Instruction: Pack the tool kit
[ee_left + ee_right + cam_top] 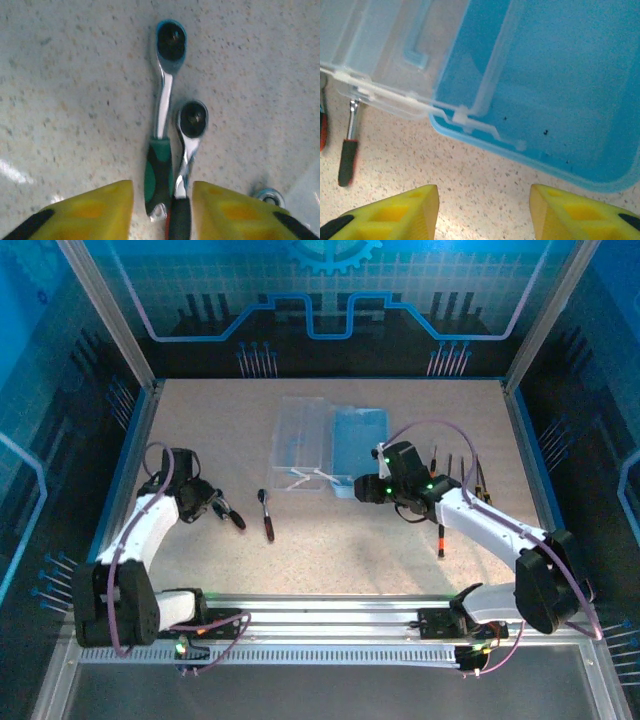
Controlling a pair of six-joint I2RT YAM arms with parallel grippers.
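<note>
The tool kit lies open mid-table: its light-blue tray [362, 440] [560, 75] on the right, its clear lid [303, 440] [380, 45] folded out to the left, with nothing seen inside the tray. My left gripper [222, 510] [162, 210] is low over the table, jaws narrowed above the handles of two ratchets, a green-handled one [160, 165] and a black-handled one [186, 150]. A small gap still shows beside the green handle. My right gripper [360, 490] [484, 210] hangs open over bare table just in front of the tray's near rim.
A third ratchet [267, 515] [347, 152] lies between the two grippers. Slim screwdrivers lie right of the case; one [441, 540] is beside the right forearm and others [450, 468] are farther back. A raised blue rim [520, 440] borders the table.
</note>
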